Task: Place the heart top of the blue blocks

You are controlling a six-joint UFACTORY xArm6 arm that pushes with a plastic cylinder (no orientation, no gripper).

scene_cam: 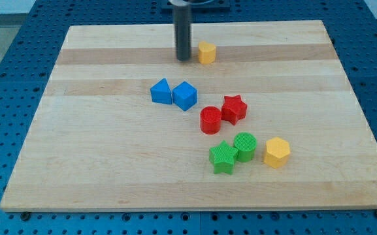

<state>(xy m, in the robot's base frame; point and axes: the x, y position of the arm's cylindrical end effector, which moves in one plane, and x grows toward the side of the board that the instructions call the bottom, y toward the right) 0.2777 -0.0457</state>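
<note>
My tip (183, 59) rests on the board near the view's top, just left of a small yellow block (206, 52) that looks heart-shaped; they are very close or touching. The two blue blocks sit below, side by side and touching: a blue triangular block (161, 91) on the left and a blue cube (185, 96) on the right. The yellow heart lies above them and slightly to the right, with a gap of bare wood between.
A red cylinder (210, 121) and a red star (234, 109) sit right of and below the blue pair. A green star (223, 157), a green cylinder (245, 145) and a yellow hexagon (277, 152) lie lower right. The wooden board (97, 163) ends at blue pegboard.
</note>
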